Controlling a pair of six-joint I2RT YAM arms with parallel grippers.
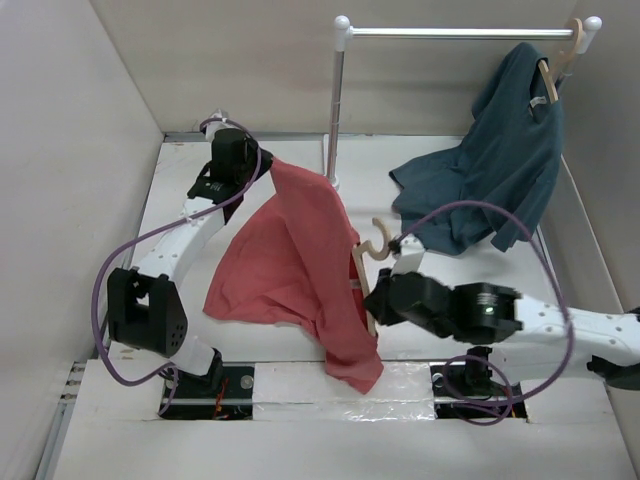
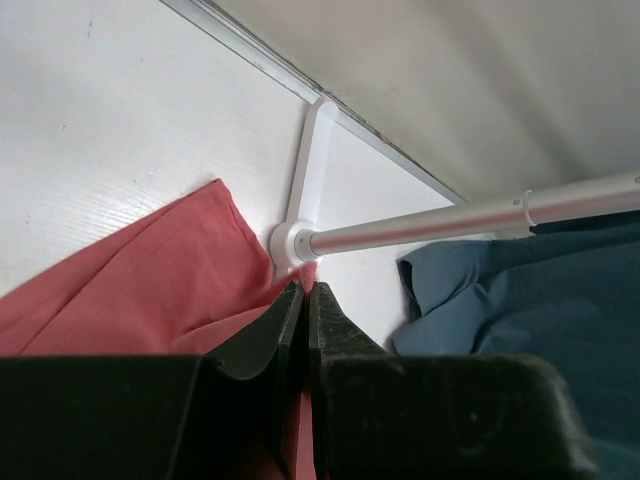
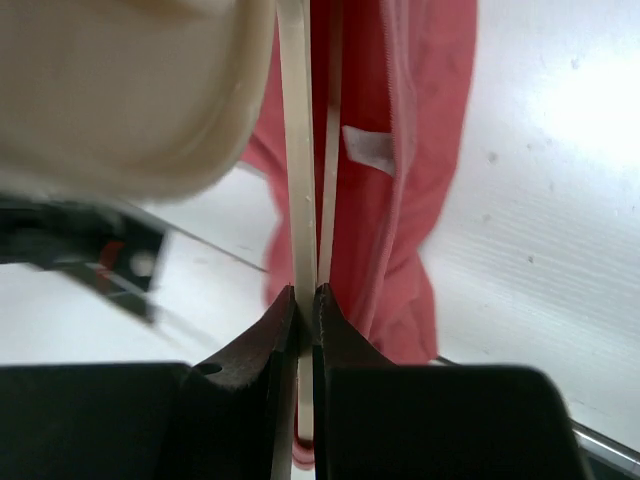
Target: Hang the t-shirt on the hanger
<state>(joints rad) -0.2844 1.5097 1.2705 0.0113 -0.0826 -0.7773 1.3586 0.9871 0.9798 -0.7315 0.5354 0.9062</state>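
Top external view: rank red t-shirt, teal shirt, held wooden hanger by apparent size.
1-2, tied: red t-shirt and teal shirt look alike; the teal one hangs higher, likely nearer the camera, so unranked.
3: wooden hanger, smallest, partly covered by cloth.

I see the t-shirt (image 1: 290, 260) as soft, matt cloth, the hanger (image 3: 295, 180) as smooth pale wood, the rail (image 2: 450, 215) as glossy bare metal, and the table (image 2: 120, 120) as matt white.
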